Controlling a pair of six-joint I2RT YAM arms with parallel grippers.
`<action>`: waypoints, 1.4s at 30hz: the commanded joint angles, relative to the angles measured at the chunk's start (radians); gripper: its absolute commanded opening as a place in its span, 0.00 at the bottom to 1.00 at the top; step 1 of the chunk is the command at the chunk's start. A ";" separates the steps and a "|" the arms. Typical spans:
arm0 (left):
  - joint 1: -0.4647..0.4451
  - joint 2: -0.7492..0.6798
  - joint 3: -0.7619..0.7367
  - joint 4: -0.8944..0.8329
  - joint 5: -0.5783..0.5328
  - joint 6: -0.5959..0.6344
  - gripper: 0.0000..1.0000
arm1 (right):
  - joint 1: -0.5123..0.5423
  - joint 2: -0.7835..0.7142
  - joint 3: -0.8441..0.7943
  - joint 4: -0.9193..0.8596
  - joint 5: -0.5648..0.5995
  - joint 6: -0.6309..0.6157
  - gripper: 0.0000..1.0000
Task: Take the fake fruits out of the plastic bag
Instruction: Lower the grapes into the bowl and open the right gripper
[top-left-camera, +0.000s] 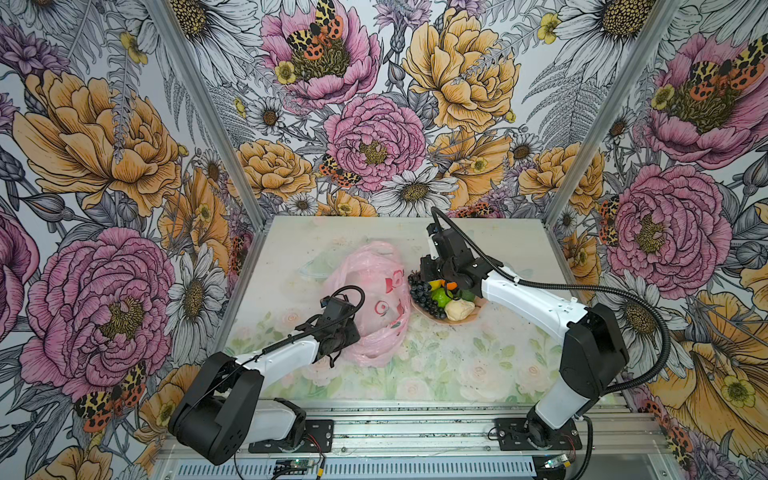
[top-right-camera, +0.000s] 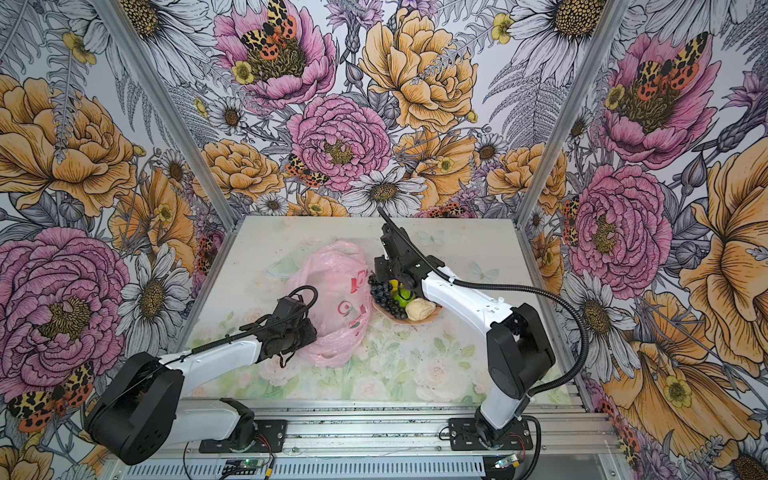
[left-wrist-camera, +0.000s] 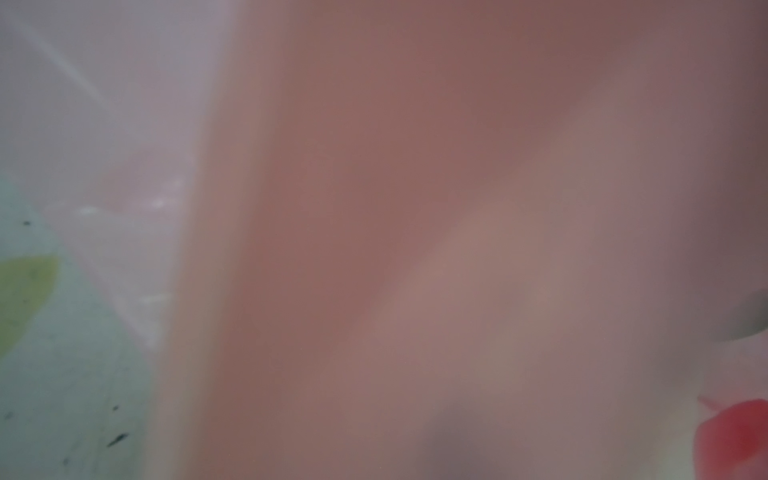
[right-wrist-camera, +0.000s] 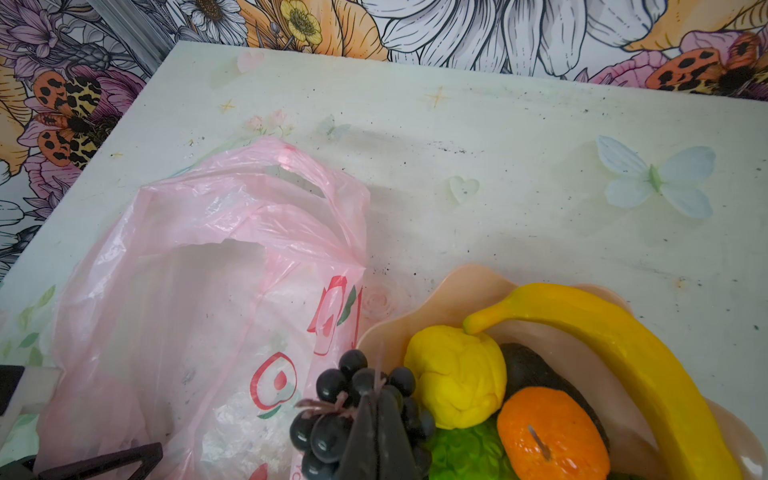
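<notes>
The right gripper (right-wrist-camera: 378, 432), jaws closed together, touches the grape bunch (right-wrist-camera: 332, 415) in the peach bowl (right-wrist-camera: 415, 316), which also holds the banana (right-wrist-camera: 623, 345), lemon (right-wrist-camera: 457, 374), orange (right-wrist-camera: 548, 432) and lime (right-wrist-camera: 465, 453). The left gripper (top-left-camera: 338, 340) presses into the plastic bag (top-left-camera: 374, 291); I cannot tell how far it is open. The bag lies mid-tabletop (right-wrist-camera: 498, 145), with the bowl just beside it toward the right edge.

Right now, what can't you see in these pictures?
- Left claw: left wrist view is pink blur; in both top views its wrist covers it.
- Banana: far end cut off by the right wrist view's edge.
- Avocado: mostly under the orange.
</notes>
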 joint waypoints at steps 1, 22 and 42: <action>0.011 -0.002 -0.037 -0.086 -0.022 0.011 0.40 | -0.007 0.025 0.028 0.021 0.008 0.024 0.00; 0.011 -0.035 -0.041 -0.086 -0.030 0.007 0.37 | -0.064 0.051 -0.032 0.010 0.070 0.084 0.00; 0.020 -0.072 -0.014 -0.086 -0.037 0.044 0.35 | -0.070 0.049 -0.024 0.010 0.020 0.072 0.20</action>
